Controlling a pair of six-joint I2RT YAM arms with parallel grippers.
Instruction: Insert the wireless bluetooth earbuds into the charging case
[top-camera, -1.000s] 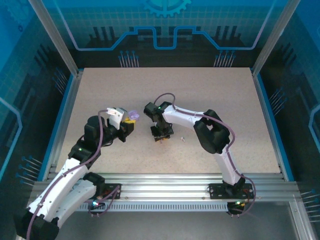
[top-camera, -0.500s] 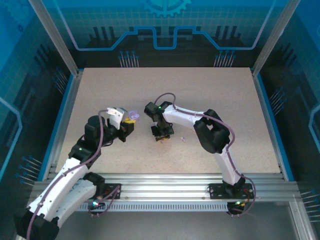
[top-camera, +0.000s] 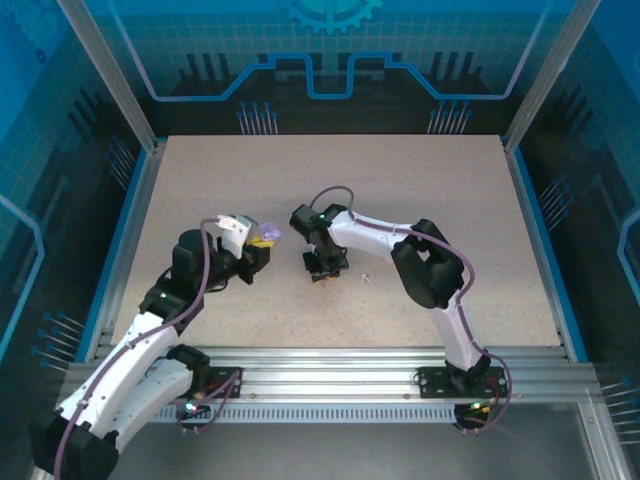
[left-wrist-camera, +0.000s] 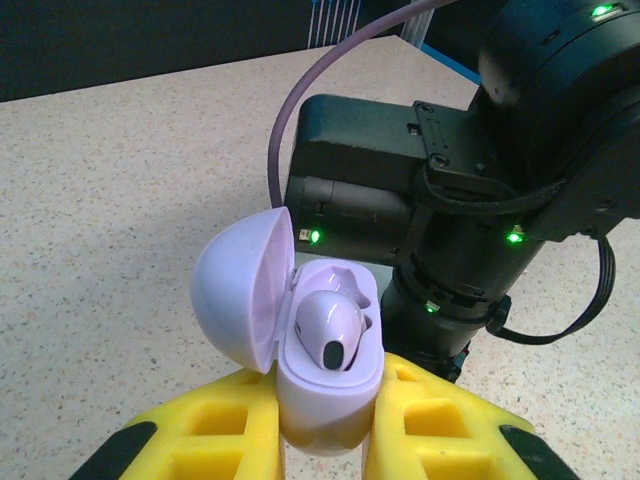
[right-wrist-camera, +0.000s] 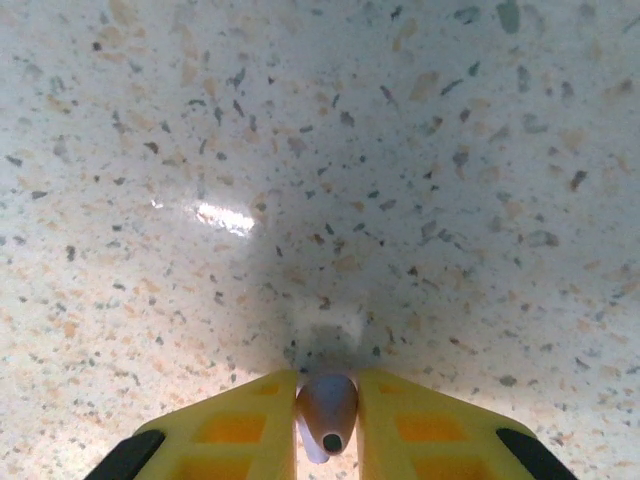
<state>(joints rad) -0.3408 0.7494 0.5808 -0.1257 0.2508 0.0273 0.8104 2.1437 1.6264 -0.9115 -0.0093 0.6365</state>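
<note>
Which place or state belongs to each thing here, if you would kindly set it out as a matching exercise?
Things:
A. case
B. purple bud
C. other bud

Places or states:
1. pinched in the right gripper, just above the table
2. seated in the case
3. lid open, clamped in the left gripper

Pairs: A-3, B-2, C-1

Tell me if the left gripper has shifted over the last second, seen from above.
No, not noticeably. The left gripper, holding the open purple case, has stayed in about the same place.
</note>
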